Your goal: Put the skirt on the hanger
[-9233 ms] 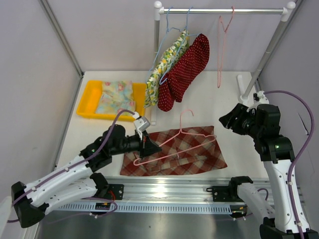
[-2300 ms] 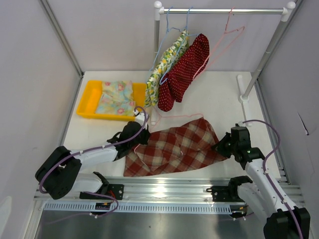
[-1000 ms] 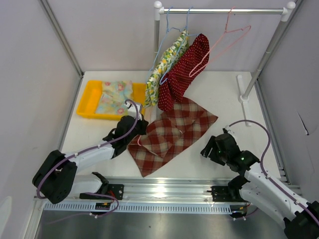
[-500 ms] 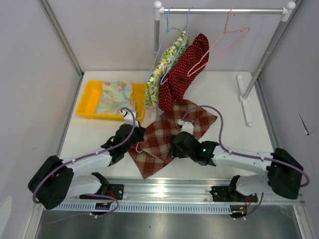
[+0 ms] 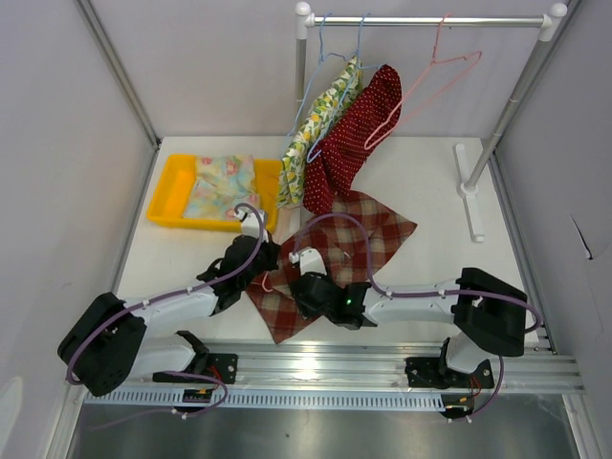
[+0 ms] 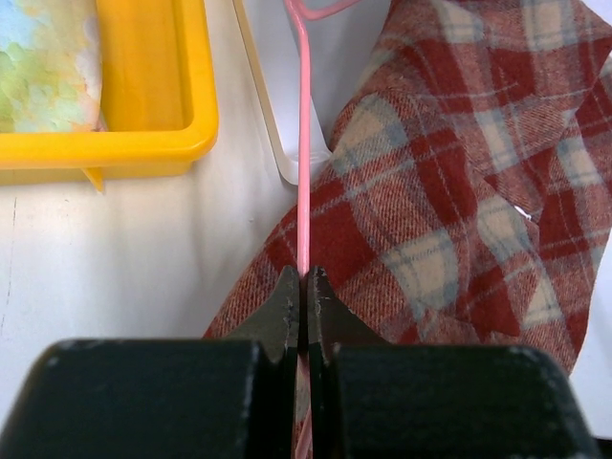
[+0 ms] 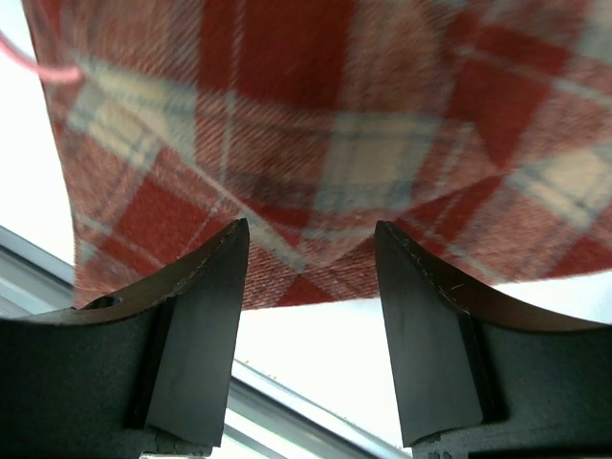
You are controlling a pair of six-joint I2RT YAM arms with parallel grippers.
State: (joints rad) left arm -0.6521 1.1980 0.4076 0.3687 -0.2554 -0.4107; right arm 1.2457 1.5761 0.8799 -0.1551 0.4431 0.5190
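Overhead, a white desk (image 5: pixel 430 182) fills the floor of a booth closed in by plain grey walls (image 5: pixel 57 143). A metal track (image 5: pixel 316 368) runs along the desk's near edge. A clothes rail (image 5: pixel 426 20) stands over the far edge on white posts. A red dotted garment (image 5: pixel 359 129) and a yellow flowered garment (image 5: pixel 320 120) hang from the rail on blue hangers, and an empty pink hanger (image 5: pixel 426 81) hangs tilted further right.

The checked skirt (image 5: pixel 368 234) lies rumpled on the middle of the desk. It runs from just under the hung garments down to a corner pointing at the near edge. A yellow tray (image 5: pixel 164 196) sits toward the far left corner and holds a folded flowered cloth (image 5: pixel 222 186).

Both arms lie low over the desk. The left arm stretches from the near left corner toward the skirt's left edge. The right arm reaches from the near right leftward along the near edge, its purple cable looping over the skirt.

The left gripper (image 6: pixel 304 287) is clamped tight on the thin wire of a second pink hanger (image 6: pixel 303 143). That wire runs away from the fingers along the skirt's left edge toward the tray. The right gripper (image 7: pixel 311 249) sits over the skirt's near corner with its jaws spread. The checked cloth shows in the gap, and nothing is pinched.
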